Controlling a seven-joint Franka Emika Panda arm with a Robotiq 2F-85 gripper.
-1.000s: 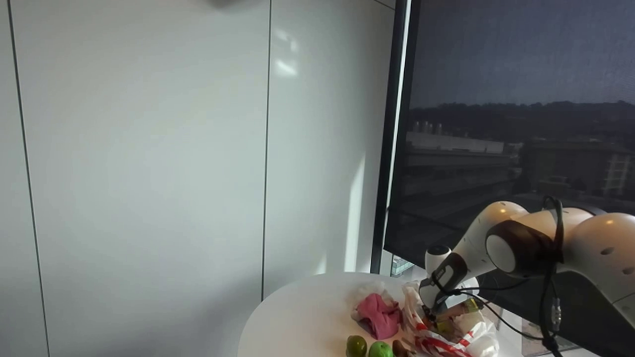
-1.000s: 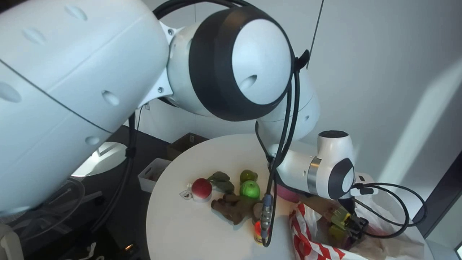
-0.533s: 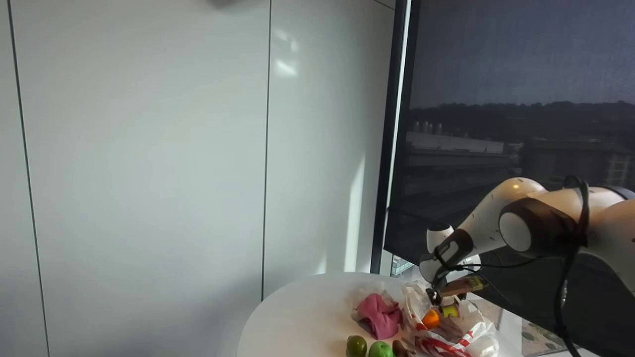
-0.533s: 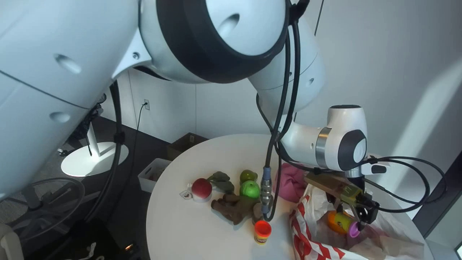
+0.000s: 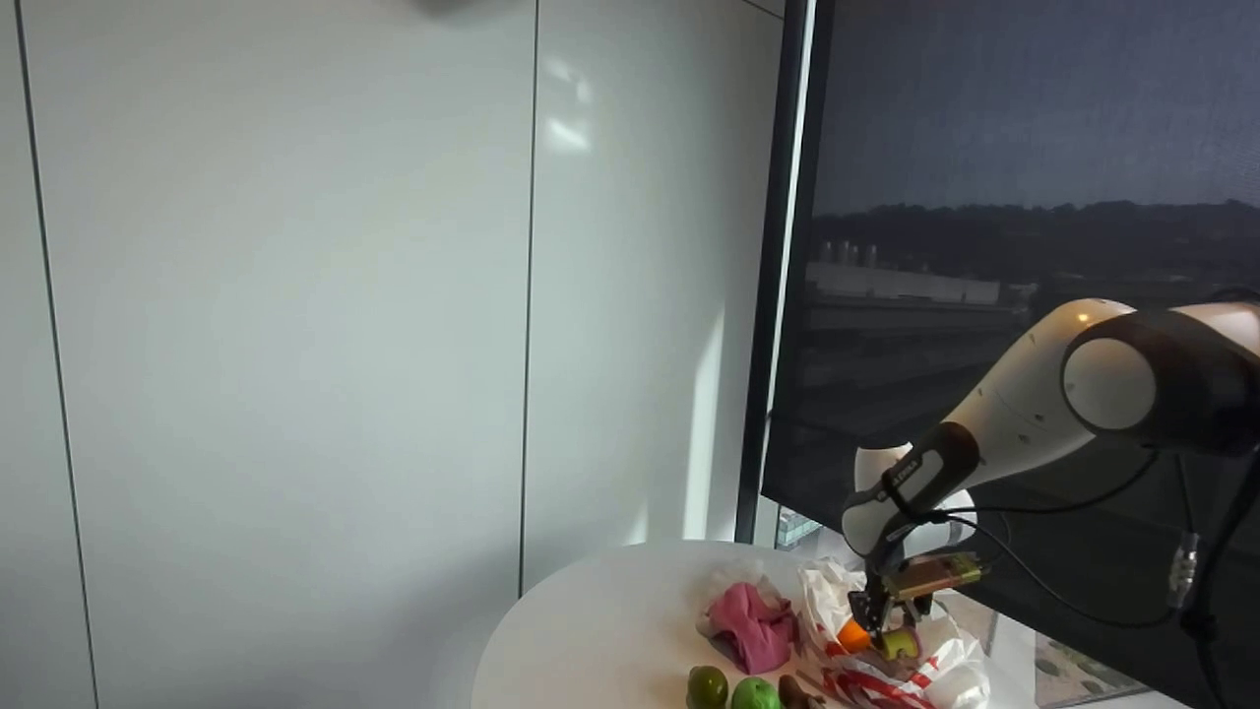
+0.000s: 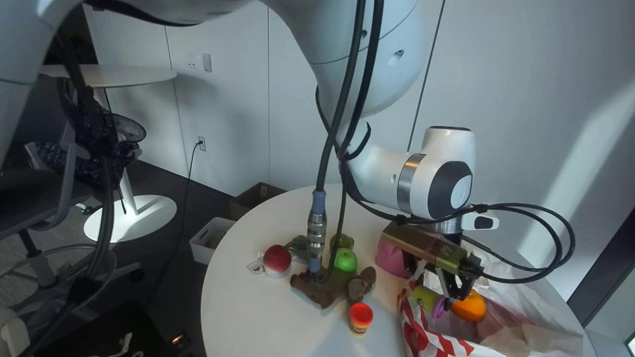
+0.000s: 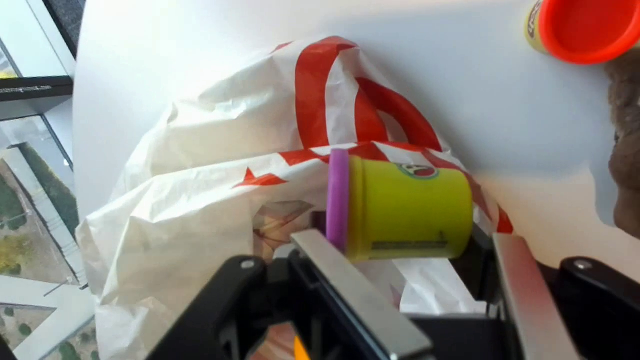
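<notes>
Compared with half a second earlier, the yellow cylindrical tub with a purple lid [image 7: 410, 207] is nearer the red-striped side of the crumpled white plastic bag [image 7: 317, 110], and a round orange object [image 6: 470, 306] shows more fully. The glossy white arm [image 6: 382, 178] bends higher; its black two-fingered gripper [image 7: 397, 232] points down, grasping the sideways tub by lid and base over the bag's opening.

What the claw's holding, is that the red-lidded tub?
No, in the wrist view the claw grips a yellow-green tub with a purple lid, while the red-lidded tub stands apart on the table.
</notes>
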